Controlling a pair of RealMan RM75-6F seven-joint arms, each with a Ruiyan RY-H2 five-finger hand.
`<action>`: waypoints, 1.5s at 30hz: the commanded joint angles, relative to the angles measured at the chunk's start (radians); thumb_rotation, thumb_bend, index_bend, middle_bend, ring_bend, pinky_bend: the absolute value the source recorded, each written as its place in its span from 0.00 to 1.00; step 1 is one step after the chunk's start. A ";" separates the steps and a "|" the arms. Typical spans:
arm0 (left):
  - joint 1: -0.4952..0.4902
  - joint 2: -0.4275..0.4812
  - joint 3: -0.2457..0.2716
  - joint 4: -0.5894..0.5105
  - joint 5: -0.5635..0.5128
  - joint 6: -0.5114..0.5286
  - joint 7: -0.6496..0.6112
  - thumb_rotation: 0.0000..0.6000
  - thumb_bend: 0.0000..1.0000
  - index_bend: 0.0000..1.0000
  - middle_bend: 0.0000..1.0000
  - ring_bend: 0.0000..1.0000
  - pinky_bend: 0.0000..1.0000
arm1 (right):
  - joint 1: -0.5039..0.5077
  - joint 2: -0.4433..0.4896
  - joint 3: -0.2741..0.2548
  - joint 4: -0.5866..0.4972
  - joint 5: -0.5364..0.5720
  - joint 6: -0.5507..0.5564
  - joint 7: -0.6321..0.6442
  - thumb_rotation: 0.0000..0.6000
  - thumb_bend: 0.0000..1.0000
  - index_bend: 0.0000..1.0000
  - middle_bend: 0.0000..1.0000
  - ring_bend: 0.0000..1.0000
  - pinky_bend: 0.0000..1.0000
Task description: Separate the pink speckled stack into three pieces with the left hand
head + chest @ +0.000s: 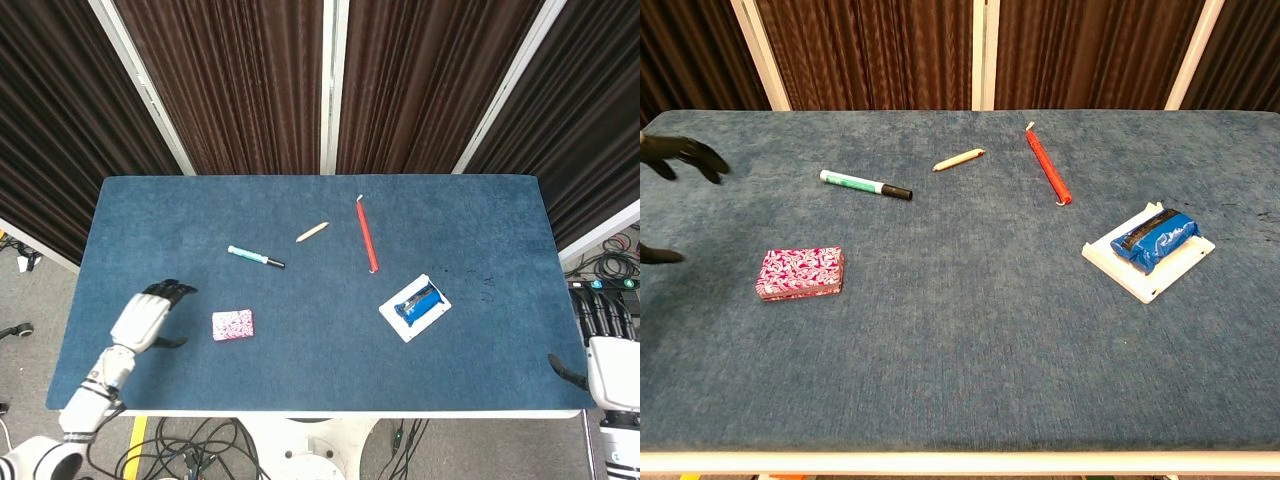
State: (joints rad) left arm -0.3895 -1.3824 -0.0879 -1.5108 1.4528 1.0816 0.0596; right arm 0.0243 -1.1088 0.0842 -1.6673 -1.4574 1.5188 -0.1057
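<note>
Pink speckled stack (232,324) lies unobstructed; marker (255,257) near, left hand (148,318) beside.

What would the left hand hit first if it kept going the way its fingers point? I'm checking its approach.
Probably nothing soon: the left hand points up-right, passing above the pink speckled stack, roughly toward the green marker. Height is unclear.

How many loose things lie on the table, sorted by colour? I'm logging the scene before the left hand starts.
Pink: 1, the pink speckled stack
Green: 1, the marker
Tan: 1, the short pencil
Red: 1, the red stick
White and blue: 1, the white tray holding a blue pack
Total: 5
</note>
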 commanded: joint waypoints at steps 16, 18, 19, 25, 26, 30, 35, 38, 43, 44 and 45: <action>-0.104 -0.191 -0.045 0.030 -0.271 -0.112 0.249 1.00 0.15 0.23 0.25 0.15 0.26 | 0.003 -0.005 0.002 0.009 0.010 -0.005 0.000 1.00 0.10 0.00 0.00 0.00 0.00; -0.107 -0.197 -0.045 0.009 -0.287 -0.105 0.265 1.00 0.15 0.23 0.25 0.15 0.26 | 0.003 -0.003 0.003 0.008 0.007 -0.001 0.001 1.00 0.10 0.00 0.00 0.00 0.00; -0.107 -0.199 -0.045 -0.001 -0.295 -0.101 0.273 1.00 0.15 0.23 0.26 0.15 0.26 | 0.003 -0.003 0.004 0.007 0.007 0.000 0.001 1.00 0.10 0.00 0.00 0.00 0.00; -0.114 -0.222 -0.050 -0.057 -0.361 -0.064 0.351 1.00 0.15 0.23 0.28 0.15 0.26 | 0.002 -0.005 0.007 0.006 0.010 0.004 0.002 1.00 0.10 0.00 0.00 0.00 0.00; -0.114 -0.228 -0.051 -0.058 -0.369 -0.052 0.363 1.00 0.15 0.23 0.28 0.15 0.26 | 0.002 -0.007 0.007 0.007 0.012 0.004 0.002 1.00 0.10 0.00 0.00 0.00 0.00; -0.110 -0.278 -0.051 -0.037 -0.390 0.017 0.426 1.00 0.15 0.23 0.28 0.15 0.25 | 0.000 -0.013 0.007 0.015 0.015 0.005 0.006 1.00 0.10 0.00 0.00 0.00 0.00; -0.097 -0.331 -0.045 -0.018 -0.416 0.073 0.463 1.00 0.15 0.25 0.30 0.15 0.22 | 0.001 -0.017 0.010 0.023 0.022 0.003 0.013 1.00 0.10 0.00 0.00 0.00 0.00; -0.090 -0.352 -0.037 -0.009 -0.425 0.092 0.483 1.00 0.15 0.25 0.31 0.15 0.22 | 0.000 -0.019 0.010 0.027 0.022 0.003 0.017 1.00 0.10 0.00 0.00 0.00 0.00; -0.090 -0.364 -0.035 -0.006 -0.443 0.093 0.497 1.00 0.15 0.25 0.31 0.15 0.22 | -0.001 -0.021 0.010 0.035 0.027 0.002 0.024 1.00 0.10 0.00 0.00 0.00 0.00; -0.091 -0.366 -0.036 -0.004 -0.445 0.093 0.496 1.00 0.15 0.25 0.31 0.15 0.22 | -0.001 -0.022 0.010 0.037 0.028 0.000 0.025 1.00 0.10 0.00 0.00 0.00 0.00; -0.091 -0.367 -0.036 -0.004 -0.445 0.092 0.496 1.00 0.15 0.25 0.31 0.15 0.22 | -0.001 -0.022 0.010 0.038 0.029 -0.001 0.025 1.00 0.10 0.00 0.00 0.00 0.00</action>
State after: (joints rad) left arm -0.4806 -1.7491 -0.1234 -1.5143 1.0078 1.1740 0.5552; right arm 0.0231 -1.1307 0.0939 -1.6297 -1.4283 1.5180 -0.0805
